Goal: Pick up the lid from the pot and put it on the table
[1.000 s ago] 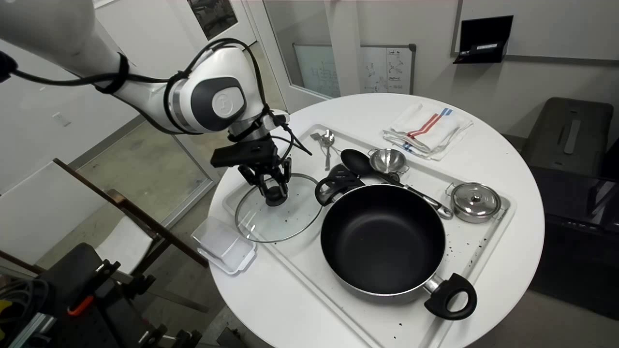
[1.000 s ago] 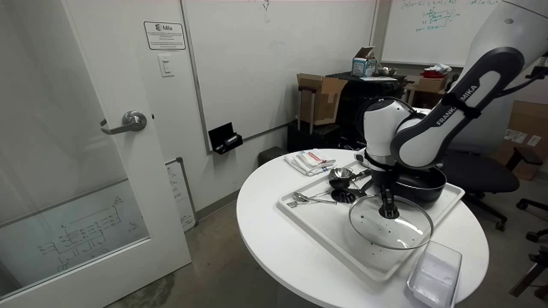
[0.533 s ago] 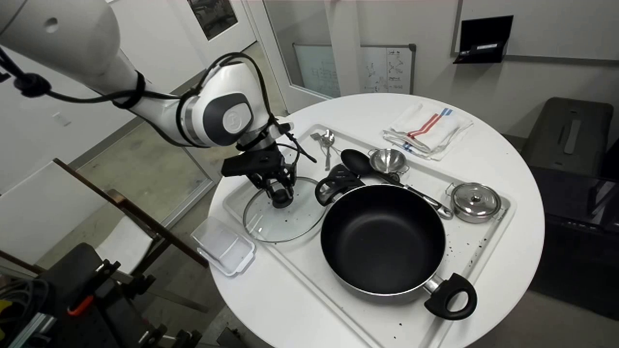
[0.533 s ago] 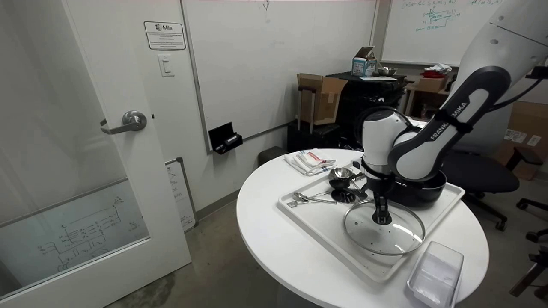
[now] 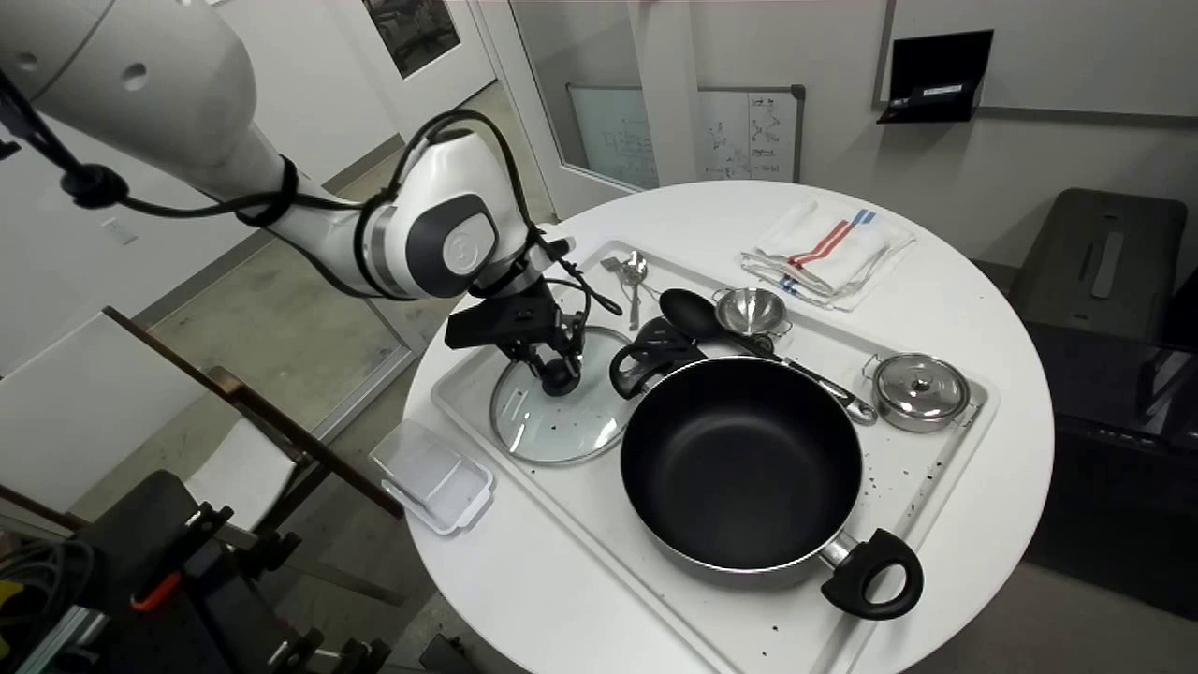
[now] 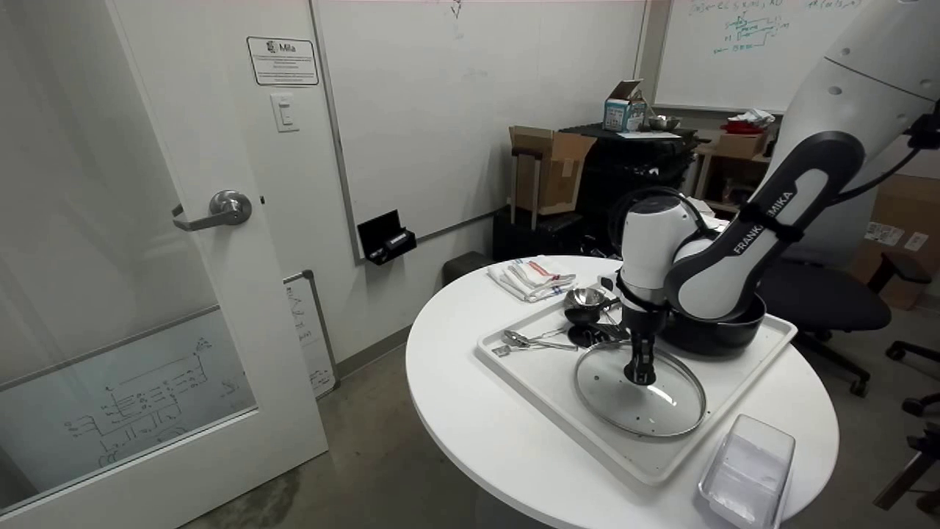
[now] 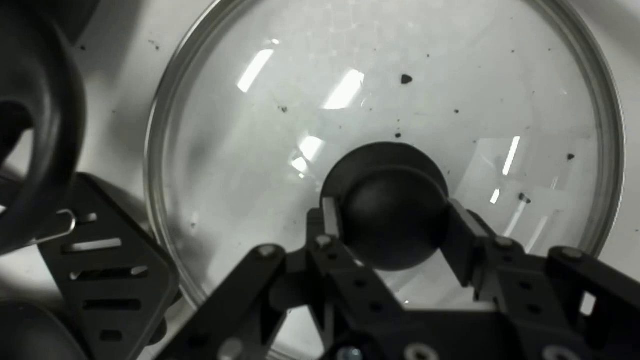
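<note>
You have one table (image 5: 524, 580), one tray (image 5: 599, 505) and two pots in an exterior view: one black pot (image 5: 739, 468) with two handles (image 5: 847, 582), your clock's centre, and one small metal pot (image 5: 922, 422) at two o'clock. You count two lids: one glass lid (image 5: 560, 421) with one knob (image 7: 395, 210), between nine and ten, and one metal lid (image 5: 922, 386) at two. Toward eleven you find one black spoon (image 5: 688, 314), one metal spoon (image 5: 635, 270) and one slotted spatula (image 7: 107, 288). You see one metal bowl (image 5: 752, 312) at twelve, one pile of cloth (image 5: 824, 248) at one and one plastic box (image 5: 440, 479) at nine. You have one gripper (image 7: 397, 217) with two fingers (image 7: 331, 217).
</note>
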